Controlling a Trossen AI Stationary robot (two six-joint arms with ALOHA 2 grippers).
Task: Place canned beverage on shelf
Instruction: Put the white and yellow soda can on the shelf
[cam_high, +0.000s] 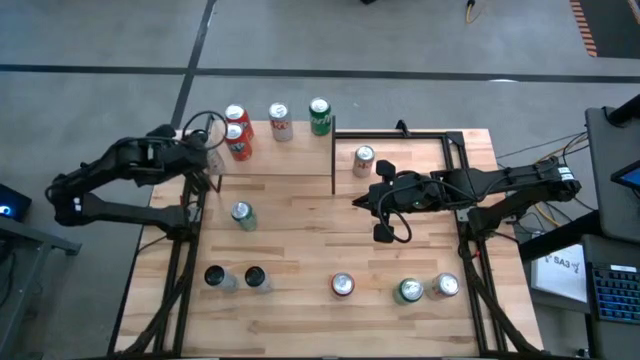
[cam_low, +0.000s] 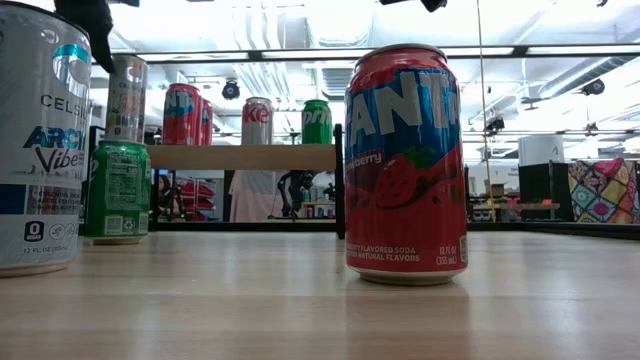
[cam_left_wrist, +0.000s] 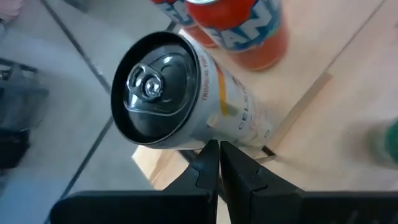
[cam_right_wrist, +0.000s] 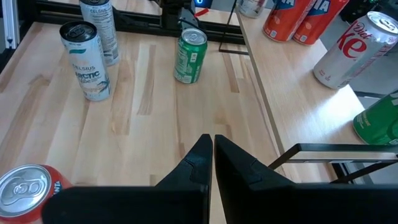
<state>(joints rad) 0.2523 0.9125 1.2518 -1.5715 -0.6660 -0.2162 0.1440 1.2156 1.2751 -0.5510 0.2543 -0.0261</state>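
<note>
Tabletop (cam_high: 300, 240) stock, several loose cans (cam_high: 342, 286), awaited shelving, whereas the shelf (cam_high: 290, 160) carried four shelved cans (cam_high: 281, 120) plus a white can (cam_left_wrist: 186, 93) at its left corner, just beyond my left gripper (cam_left_wrist: 219, 149), fully closed and empty like my right gripper (cam_right_wrist: 212, 146) over mid-table.

The counter (cam_high: 300, 250) is showing light wood with plank stripes. The shelf (cam_high: 290, 150) is looking pale wood with thin black posts. On it, two cans (cam_high: 238, 133) are showing red, one can (cam_high: 281, 122) is showing silver with red letters, and one can (cam_high: 320, 116) is showing green. Near the counter's front edge, a big can (cam_low: 404, 165) is showing red with blue and white letters. Both claws (cam_right_wrist: 208, 158) are looking black.
</note>
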